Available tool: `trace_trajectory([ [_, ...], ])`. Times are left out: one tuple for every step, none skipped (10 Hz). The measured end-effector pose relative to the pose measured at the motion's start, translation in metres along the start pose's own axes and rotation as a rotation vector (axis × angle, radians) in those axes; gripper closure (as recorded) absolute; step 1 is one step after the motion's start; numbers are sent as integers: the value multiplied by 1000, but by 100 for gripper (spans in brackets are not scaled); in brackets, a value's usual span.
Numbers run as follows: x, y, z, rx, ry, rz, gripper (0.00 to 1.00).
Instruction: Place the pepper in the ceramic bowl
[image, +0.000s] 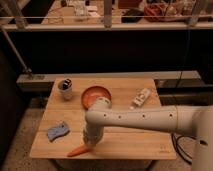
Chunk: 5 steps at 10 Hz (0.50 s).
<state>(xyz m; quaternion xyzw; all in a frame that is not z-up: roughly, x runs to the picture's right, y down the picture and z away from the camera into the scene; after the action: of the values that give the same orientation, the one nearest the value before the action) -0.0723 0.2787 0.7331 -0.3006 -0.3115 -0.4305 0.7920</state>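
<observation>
The orange-red pepper (79, 150) lies on the wooden table (125, 142) near its front edge, left of centre, with its point to the left. My gripper (89, 142) hangs from the white arm and is down at the pepper's thick right end, hiding part of it. The terracotta ceramic bowl (91, 94) stands at the back of the table, behind the arm, which hides part of it.
A blue wavy sponge (58, 131) lies at the front left. A small grey-white cup with dark contents (65, 88) stands at the back left. A pale packet or bottle (141, 97) lies at the back right. A railing runs behind the table.
</observation>
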Motion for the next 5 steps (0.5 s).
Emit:
trace_trajectory([
  [3,-1,-1,0,2,-4,58],
  [1,-1,-2,-2,3,-10,49],
  [-2,0,-4,-3,4,-16,43],
  [-4,1,-6,-1,6,-18,42],
  [-3,2,-8,1,8,-14,43],
])
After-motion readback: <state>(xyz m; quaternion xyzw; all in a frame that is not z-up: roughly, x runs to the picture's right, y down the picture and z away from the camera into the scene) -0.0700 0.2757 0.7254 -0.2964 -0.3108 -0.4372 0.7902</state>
